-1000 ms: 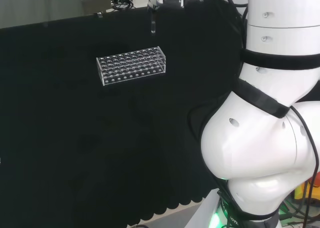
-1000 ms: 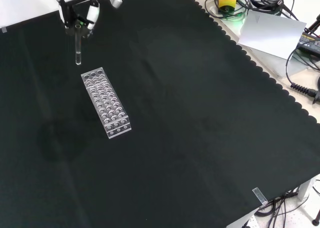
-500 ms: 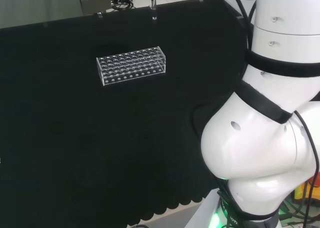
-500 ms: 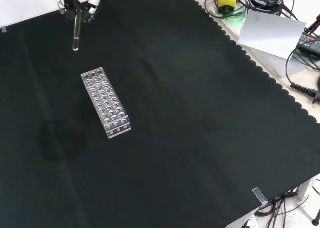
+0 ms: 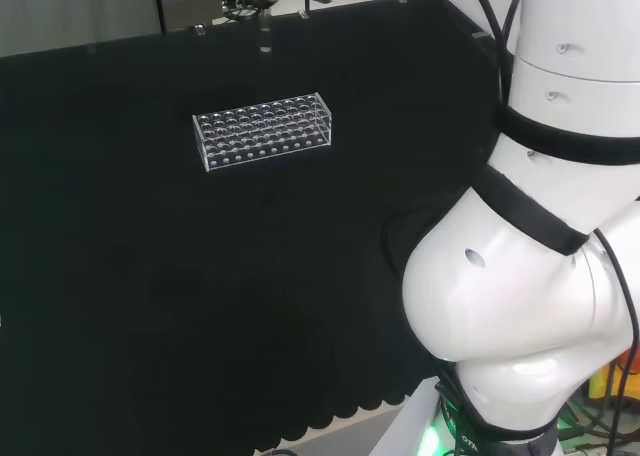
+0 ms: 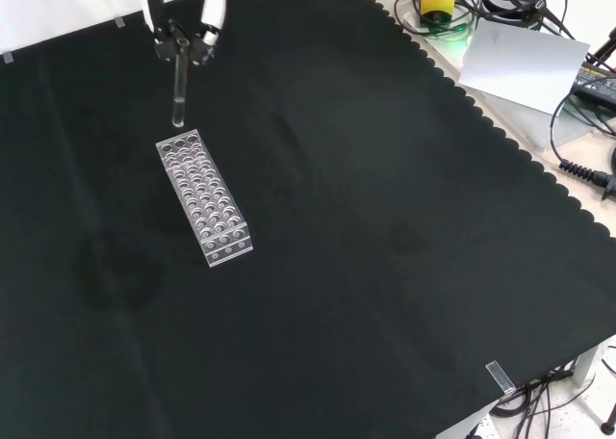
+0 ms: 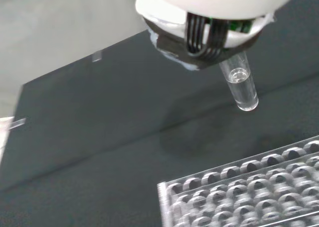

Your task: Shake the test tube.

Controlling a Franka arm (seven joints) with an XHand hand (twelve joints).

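The bench [image 6: 404, 266] is draped in black cloth [image 6: 366, 169] with a scalloped edge along its right side in the front view. One thing sits directly on it — a clear plastic test tube rack [image 6: 203, 197], many-holed and empty as far as I can tell, lying flat toward the cloth's upper left in the front view.

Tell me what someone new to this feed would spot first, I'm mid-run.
In the front view, the hand near the top left holds a clear test tube upright in the air, its lower end just above the far end of the clear test tube rack on the black cloth. In the head view, the arm's big white links stand at the right. The wrist view shows a little clear liquid in the tube.
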